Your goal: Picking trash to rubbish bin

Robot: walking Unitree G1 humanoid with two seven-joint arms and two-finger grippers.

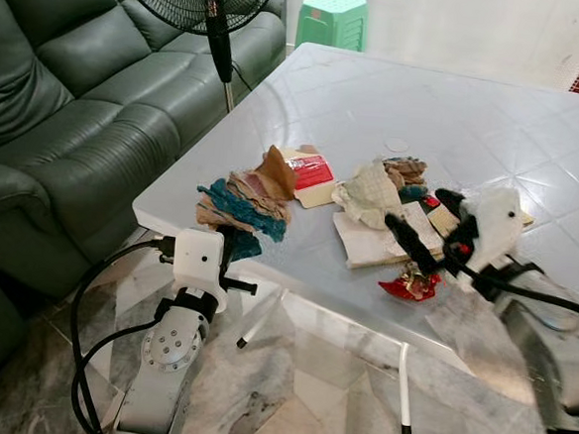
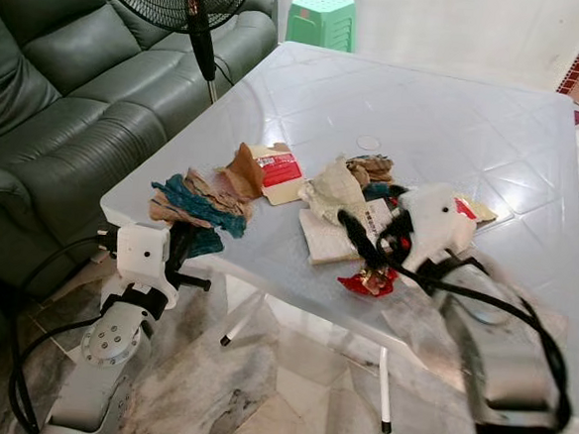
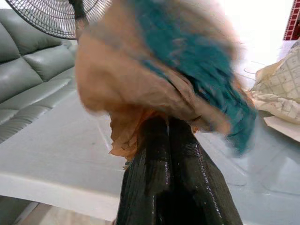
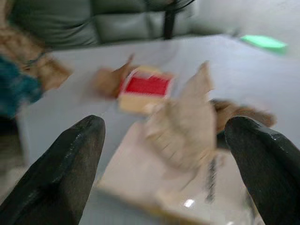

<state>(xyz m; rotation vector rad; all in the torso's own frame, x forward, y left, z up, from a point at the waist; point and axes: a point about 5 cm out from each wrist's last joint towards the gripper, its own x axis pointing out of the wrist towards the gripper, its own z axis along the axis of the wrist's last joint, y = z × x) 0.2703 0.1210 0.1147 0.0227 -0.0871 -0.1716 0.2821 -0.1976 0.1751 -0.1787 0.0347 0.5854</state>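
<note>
The left gripper (image 3: 161,136) has its two black fingers (image 3: 187,164) pressed together on a crumpled tan and teal wrapper (image 1: 241,206); in the left wrist view the wrapper bulges over the fingertips, blurred. In the left eye view this gripper (image 1: 230,245) sits at the lower left, at the near edge of the white tabletop (image 1: 456,109), with the wrapper held up in its fingers above the tabletop.

The right gripper (image 4: 168,164) has its fingers (image 4: 65,173) spread wide apart, grasping nothing. In the left eye view it hovers at the right of centre (image 1: 433,222), above a flat pale paper sheet (image 1: 367,244). Beside it lie a crumpled cream paper (image 1: 369,191), a brownish scrap (image 1: 406,170) next to that, and a red foil wrapper (image 1: 411,284) at the near tabletop edge, below the right gripper. A cream card with a red label (image 1: 310,175) rests at the middle of the tabletop, between the held wrapper and the heap.

A grey-green leather sofa (image 1: 70,92) fills the left of the frame, a black standing fan (image 1: 210,3) rises at the upper left, and a green plastic stool (image 1: 332,17) stands at the top centre. Marble-patterned floor (image 1: 307,397) shows at the bottom.
</note>
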